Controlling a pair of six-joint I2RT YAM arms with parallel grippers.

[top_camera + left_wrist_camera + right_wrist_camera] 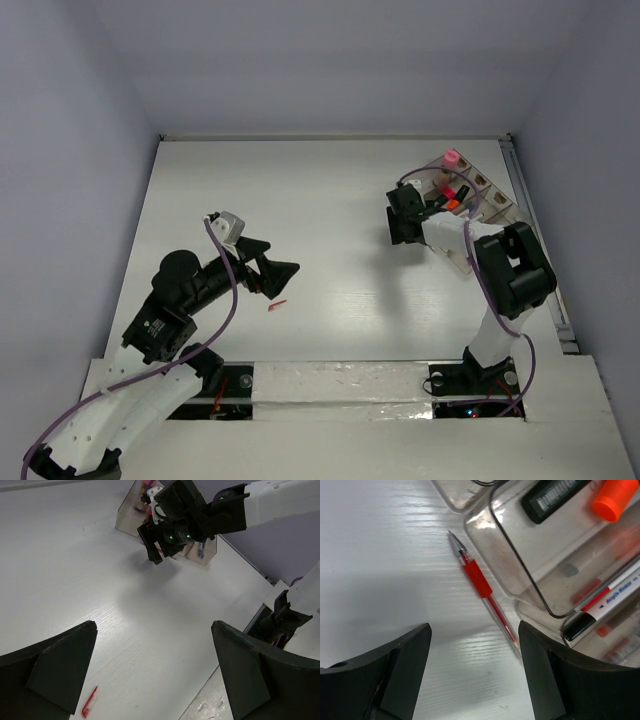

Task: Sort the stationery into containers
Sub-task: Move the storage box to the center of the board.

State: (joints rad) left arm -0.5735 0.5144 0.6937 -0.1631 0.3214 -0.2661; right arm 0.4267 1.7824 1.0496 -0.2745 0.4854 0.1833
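Both left gripper [153, 627] and right gripper [475, 627] were open, empty, one red pen [477, 580] lay beside one clear tray [530, 555] at far right corner, one small red piece [277, 305] toward near edge, white table [330, 200], grey walls.

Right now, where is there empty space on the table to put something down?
The big bare patch is the table's middle, between the left fingers and the clear tray, up to the back wall. It is crowded at the tray: a red pen lies beside it under the right fingers. A small red piece lies near the left fingers.
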